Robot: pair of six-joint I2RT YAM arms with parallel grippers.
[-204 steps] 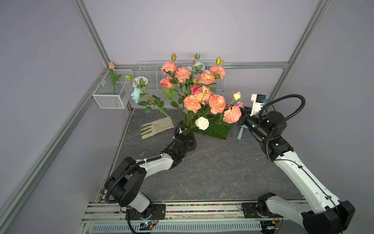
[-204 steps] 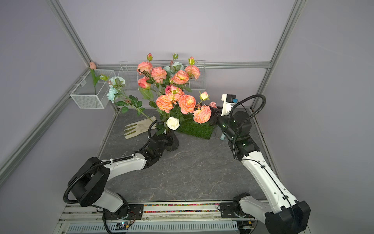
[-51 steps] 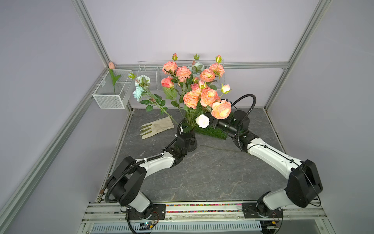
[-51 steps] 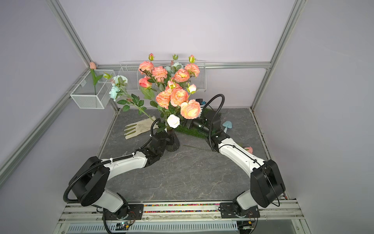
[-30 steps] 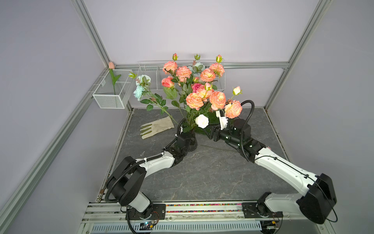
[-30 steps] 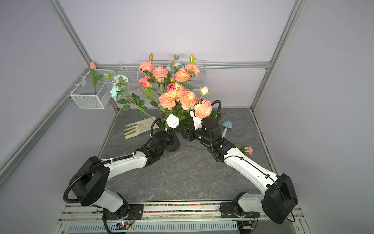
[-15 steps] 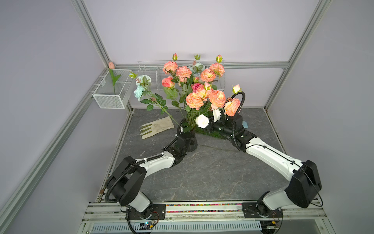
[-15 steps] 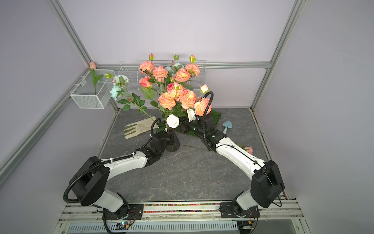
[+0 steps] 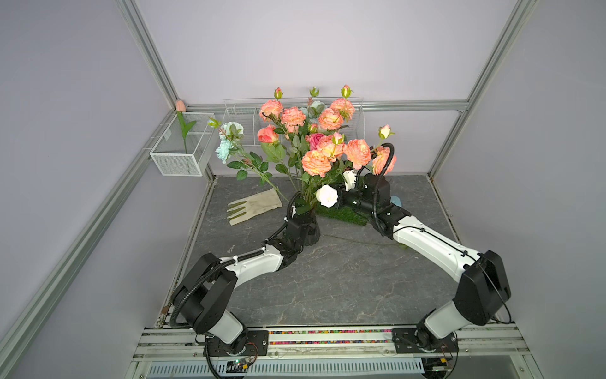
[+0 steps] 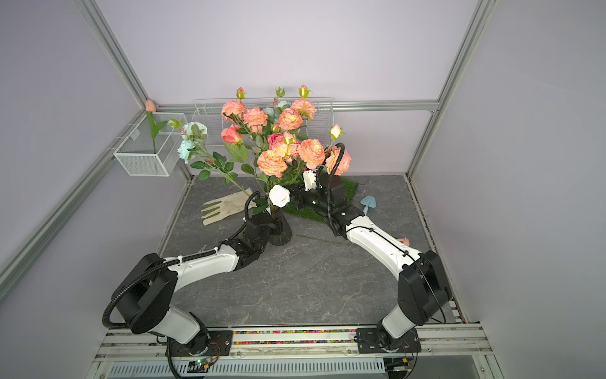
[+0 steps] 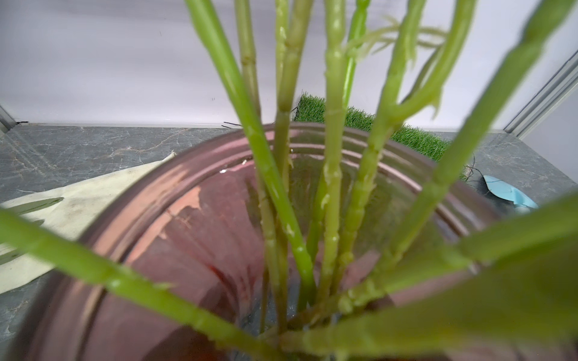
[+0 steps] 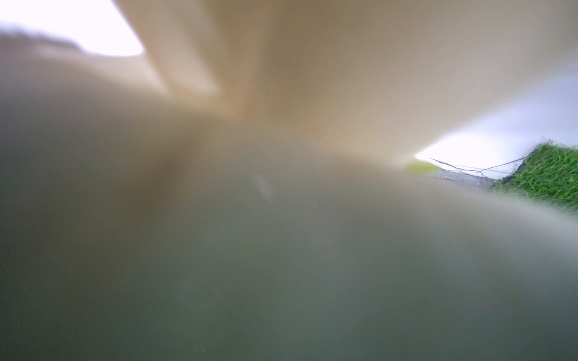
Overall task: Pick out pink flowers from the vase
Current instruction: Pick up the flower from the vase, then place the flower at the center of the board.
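Observation:
The dark ribbed vase (image 9: 310,229) (image 10: 280,229) stands mid-table with my left gripper (image 9: 300,226) (image 10: 267,228) shut on its neck. The left wrist view shows its rim (image 11: 156,193) and several green stems (image 11: 331,156) close up. The pink flowers (image 9: 316,162) (image 10: 272,162) rise from the vase in a full bunch. My right gripper (image 9: 339,200) (image 10: 296,198) reaches in among the stems behind a white rose (image 9: 327,195), whose petals (image 12: 281,187) fill the right wrist view and hide the jaws. One pink flower (image 10: 403,241) lies on the table under the right arm.
A cream glove (image 9: 254,206) lies left of the vase and a green grass mat (image 9: 344,215) behind it. A small blue tool (image 10: 368,201) lies right of the mat. A wire basket (image 9: 182,154) holding a peach tulip hangs on the left wall. Pale blue roses (image 9: 226,144) lean left.
The right arm has pushed its gripper in toward the stems behind the white rose, nudging the nearby blooms. The left gripper has stayed on the vase.

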